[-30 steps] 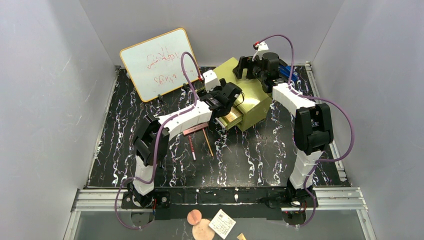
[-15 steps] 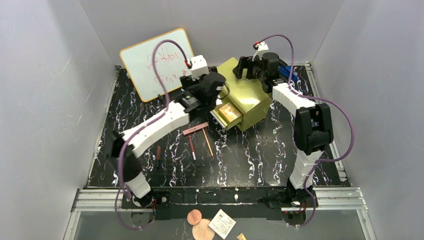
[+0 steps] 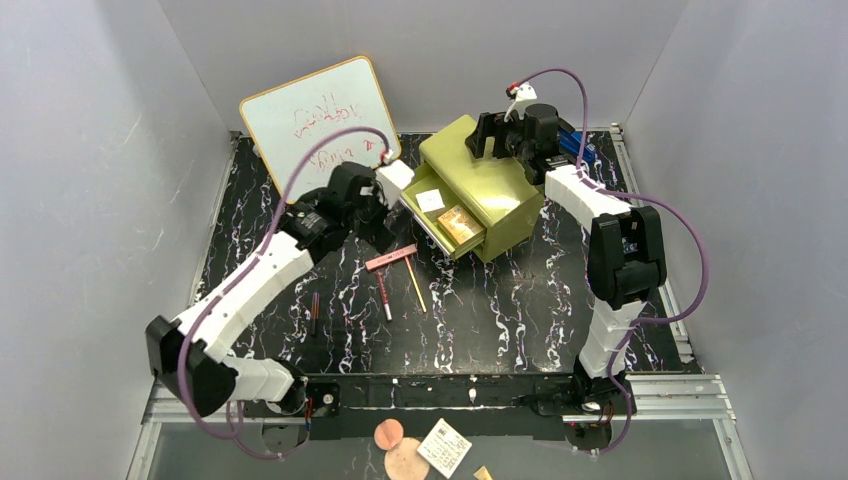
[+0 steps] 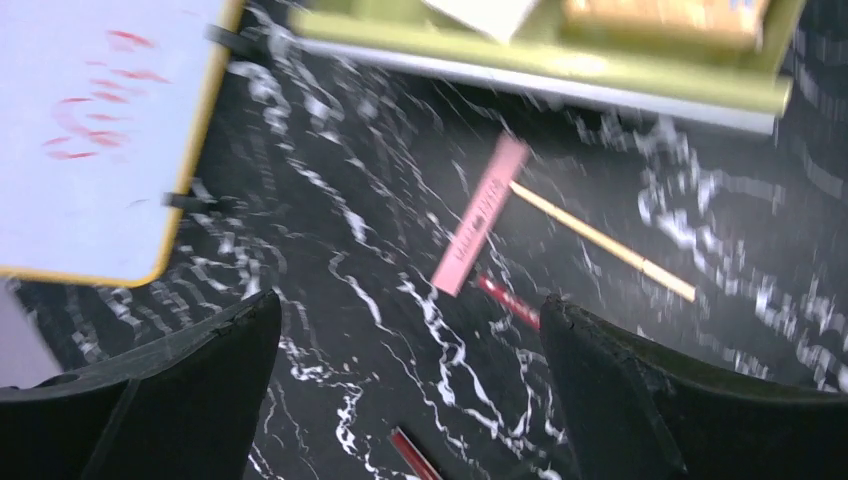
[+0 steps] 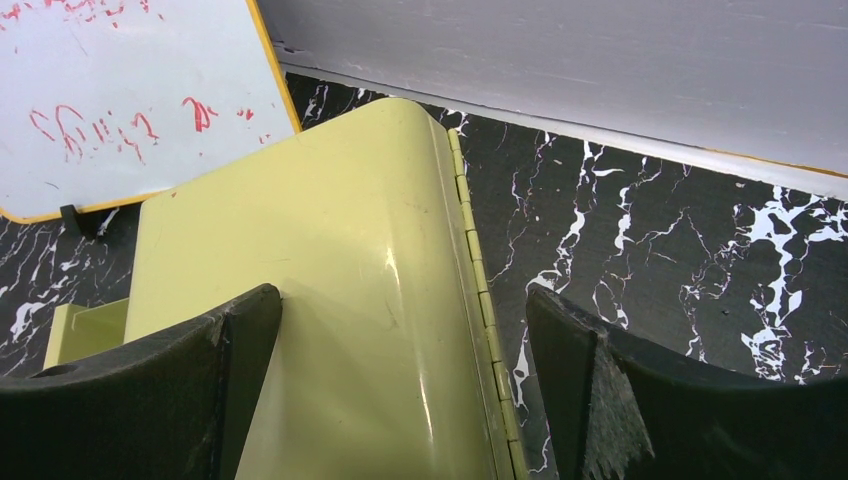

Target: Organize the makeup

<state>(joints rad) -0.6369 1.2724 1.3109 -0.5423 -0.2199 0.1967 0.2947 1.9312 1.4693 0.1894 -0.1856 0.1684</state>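
Note:
The olive-yellow chest has its lower drawer pulled out, with a white square box and a tan-orange palette in it. On the table in front lie a pink case, a dark-red pencil, a tan pencil and a dark pencil. My left gripper hangs open and empty just left of the drawer. The left wrist view shows the pink case ahead of the open fingers. My right gripper is open over the chest's rear top edge.
A whiteboard with red writing leans at the back left, and it also shows in the left wrist view. Grey walls close in the table on three sides. A metal rail runs along the near edge.
My left arm has swung left and toward the front from over the drawer, uncovering the white box and the palette inside it. The right arm has not moved.

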